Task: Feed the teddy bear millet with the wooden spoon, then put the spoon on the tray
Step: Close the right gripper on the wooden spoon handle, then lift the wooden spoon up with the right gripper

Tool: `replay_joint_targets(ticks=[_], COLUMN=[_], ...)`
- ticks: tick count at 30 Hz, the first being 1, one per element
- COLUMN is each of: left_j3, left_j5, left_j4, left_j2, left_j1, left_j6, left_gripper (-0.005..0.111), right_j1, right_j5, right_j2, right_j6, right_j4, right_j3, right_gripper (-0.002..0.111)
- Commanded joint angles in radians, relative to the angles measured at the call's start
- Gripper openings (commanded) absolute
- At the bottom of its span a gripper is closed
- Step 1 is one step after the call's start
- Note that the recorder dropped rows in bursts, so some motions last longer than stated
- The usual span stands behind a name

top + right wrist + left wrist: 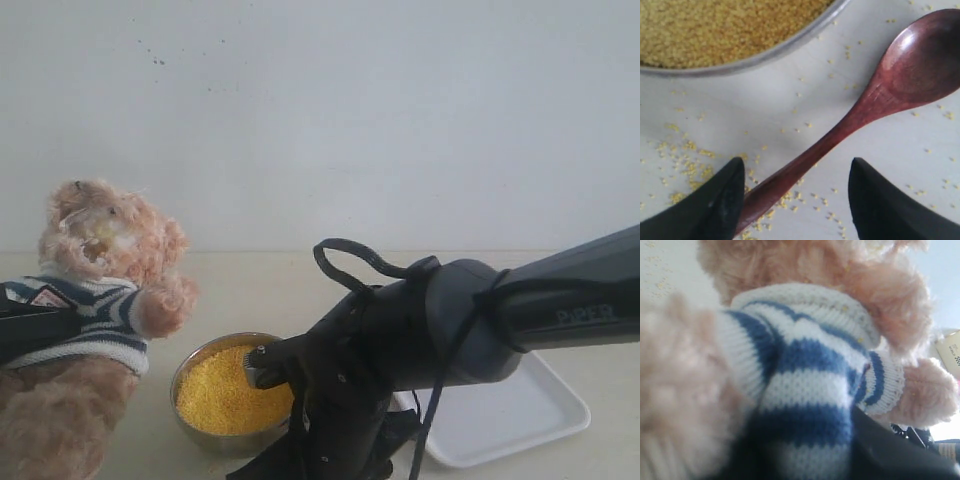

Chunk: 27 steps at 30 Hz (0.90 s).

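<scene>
**Bear clasped at the left, spoon lying loose between spread jaws by the bowl**

At the table's [260, 290] left edge, one teddy bear [105, 250] is pinched round its striped shirt by the left gripper [40, 322]. Toward the front edge, one steel bowl [185, 372] is heaped with millet [225, 390]. Just beside it, one wooden spoon [860, 107] is laid flat among spilled grains [685, 155], its handle between the spread jaws of the right gripper [797, 195] and much nearer one finger. One tray [520, 410] is set toward the front right corner, and the spoon is probably not on it, since no rim is seen around it. If the jaws are closed from here, the off-centre handle could be shoved or swivelled over the loose grains rather than caught, or knocked against the bowl. The soft bear could also be let slip.
</scene>
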Motion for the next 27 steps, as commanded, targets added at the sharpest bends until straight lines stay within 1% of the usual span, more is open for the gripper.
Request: replay_joint_targets(ticks=[1,3,5,6,8,12,13,14,16,17,27], left_j3=[-0.001,-0.001,-0.001,-0.001,-0.001,-0.001,-0.001,-0.001,-0.001,-0.001,-0.001], left_j5=[0.015,0.015,0.015,0.015,0.015,0.015,0.015,0.015,0.015,0.015,0.015], left_j4=[-0.021,-0.021,-0.021,-0.021,-0.021,-0.021,-0.021,-0.021,-0.021,-0.021,-0.021], left_j2=[-0.007,-0.007,-0.007,-0.007,-0.007,-0.007,-0.007,-0.007,-0.007,-0.007,-0.007], left_j1=[0.002,0.002,0.002,0.002,0.002,0.002,0.002,0.002,0.002,0.002,0.002], left_j6=[-0.008,-0.008,-0.008,-0.008,-0.008,-0.008,-0.008,-0.008,-0.008,-0.008,-0.008], left_gripper=[0.004,0.004,0.004,0.004,0.004,0.004,0.004,0.004,0.004,0.004,0.004], right_j1=[0.000,0.000,0.000,0.000,0.000,0.000,0.000,0.000,0.000,0.000,-0.003], right_j5=[-0.002,0.011,0.032,0.037,0.034,0.050,0.064,0.074,0.089,0.097,0.183], right_j2=[0.017,0.028,0.032,0.032,0.032,0.034,0.034,0.034,0.034,0.034,0.029], right_j6=[0.020,0.037,0.037,0.040,0.053,0.082,0.096,0.108,0.121,0.130,0.187], right_j4=[0.002,0.002,0.002,-0.001,-0.001,-0.012,-0.028,-0.043,-0.074,-0.094,-0.276], right_j3=[-0.004,-0.004,-0.004,-0.004,-0.004,-0.004,-0.004,-0.004,-0.004,-0.004,-0.004], right_gripper=[0.058,0.058,0.048,0.039,0.031,0.031,0.029,0.023,0.005,0.000,0.000])
